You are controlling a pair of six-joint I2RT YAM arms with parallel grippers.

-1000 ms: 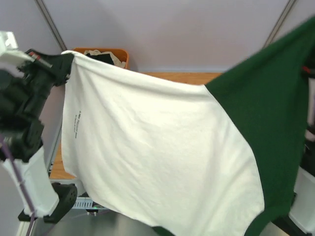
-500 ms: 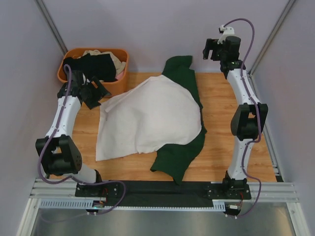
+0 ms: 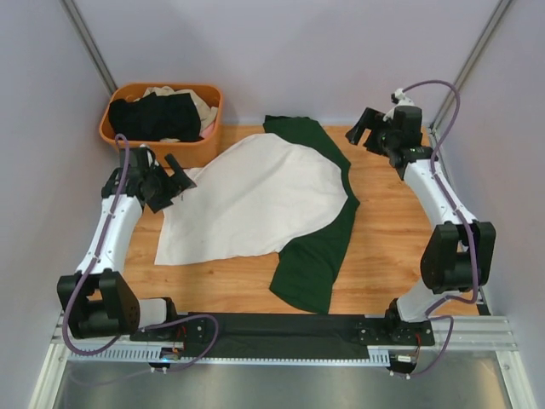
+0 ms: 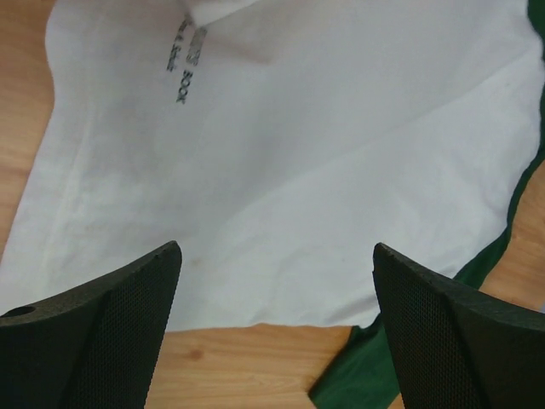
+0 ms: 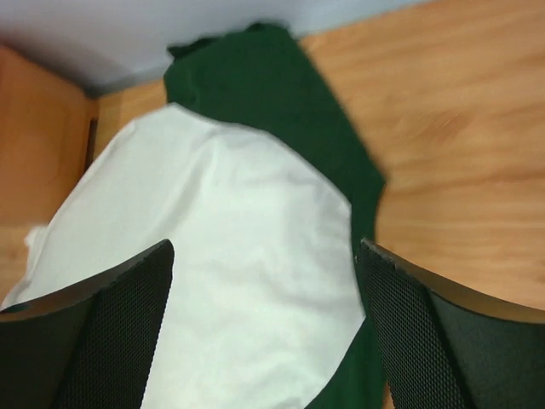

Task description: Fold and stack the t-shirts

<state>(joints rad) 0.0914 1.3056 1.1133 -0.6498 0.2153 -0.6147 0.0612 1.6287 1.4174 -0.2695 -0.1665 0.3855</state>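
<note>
Wooden surface (image 3: 383,230) bears the t-shirt (image 3: 264,196) between left tool (image 3: 179,179) and right tool (image 3: 366,132), both agape, empty. It lies flatter than before.

A: Where is the white t-shirt (image 3: 255,200)?

B: Spread on the wooden table (image 3: 387,247), with one dark green sleeve at the far edge and one near.

A: And the grippers?

B: The left gripper (image 3: 176,177) gapes just beside the shirt's left corner. The right gripper (image 3: 368,130), also parted, is well apart from it.

A: And the orange basket (image 3: 117,134)?

B: Far left, holding black cloth (image 3: 157,115).
</note>
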